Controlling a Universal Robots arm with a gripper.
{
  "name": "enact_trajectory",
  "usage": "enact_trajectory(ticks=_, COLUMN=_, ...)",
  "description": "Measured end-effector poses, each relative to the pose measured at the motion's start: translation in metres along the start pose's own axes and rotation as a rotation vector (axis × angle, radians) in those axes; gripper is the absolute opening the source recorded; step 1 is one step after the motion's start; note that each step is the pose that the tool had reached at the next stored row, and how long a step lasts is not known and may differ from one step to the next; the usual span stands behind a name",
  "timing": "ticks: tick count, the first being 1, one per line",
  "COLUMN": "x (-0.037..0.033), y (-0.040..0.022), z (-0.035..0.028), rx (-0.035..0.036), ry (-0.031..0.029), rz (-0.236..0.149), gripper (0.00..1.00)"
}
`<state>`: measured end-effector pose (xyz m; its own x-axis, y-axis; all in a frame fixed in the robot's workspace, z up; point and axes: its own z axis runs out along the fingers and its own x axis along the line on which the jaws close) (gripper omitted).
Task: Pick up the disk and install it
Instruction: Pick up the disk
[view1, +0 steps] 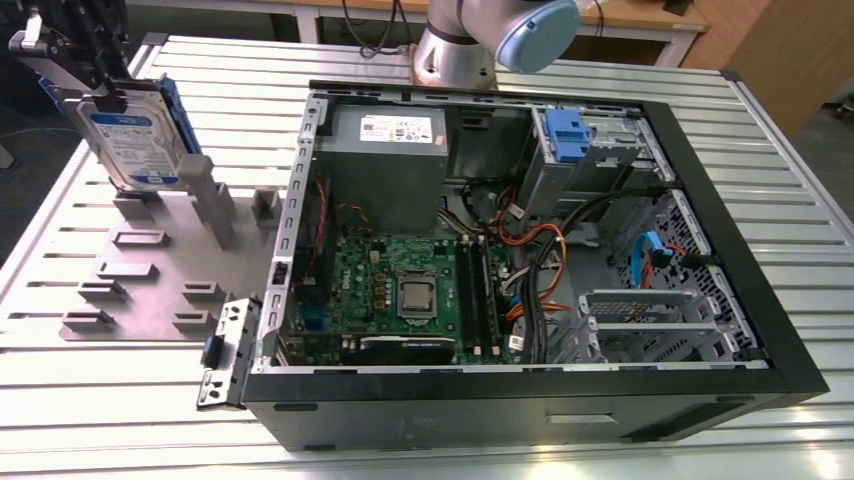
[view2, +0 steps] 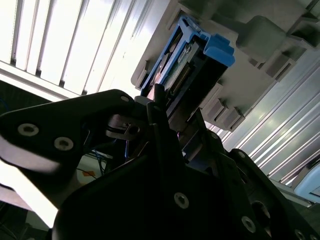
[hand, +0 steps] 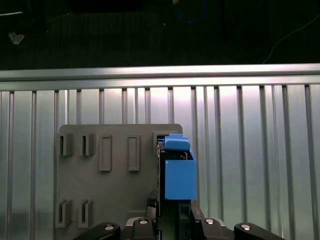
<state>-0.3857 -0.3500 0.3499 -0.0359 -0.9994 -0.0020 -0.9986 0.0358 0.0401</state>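
The disk (view1: 134, 140), a silver drive with a white-and-blue label in a blue carrier, stands upright at the exterior view's far left. It hangs over the back of the grey fixture plate (view1: 147, 290), its lower edge level with the plate's upright posts. My gripper (view1: 104, 98) comes down from above, shut on the disk's top edge. In the first wrist view the disk's blue carrier (hand: 178, 172) runs out from between my fingers (hand: 150, 222), over the plate's corner slot. In the second wrist view the disk (view2: 192, 60) sits just beyond my dark fingers (view2: 159, 107).
An open computer case (view1: 747, 250) lies on the slatted metal table, right of the plate. Inside are a grey power supply (view1: 387, 150), a motherboard (view1: 400, 290), loose cables and a drive bay with a blue latch (view1: 567, 135). The arm's base (view1: 461, 50) stands behind the case.
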Motion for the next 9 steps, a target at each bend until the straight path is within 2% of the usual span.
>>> enact_trajectory(ticks=9, x=0.0000, y=0.0001, z=-0.0030, rx=0.0000, ry=0.0000, rz=0.000, gripper=0.35)
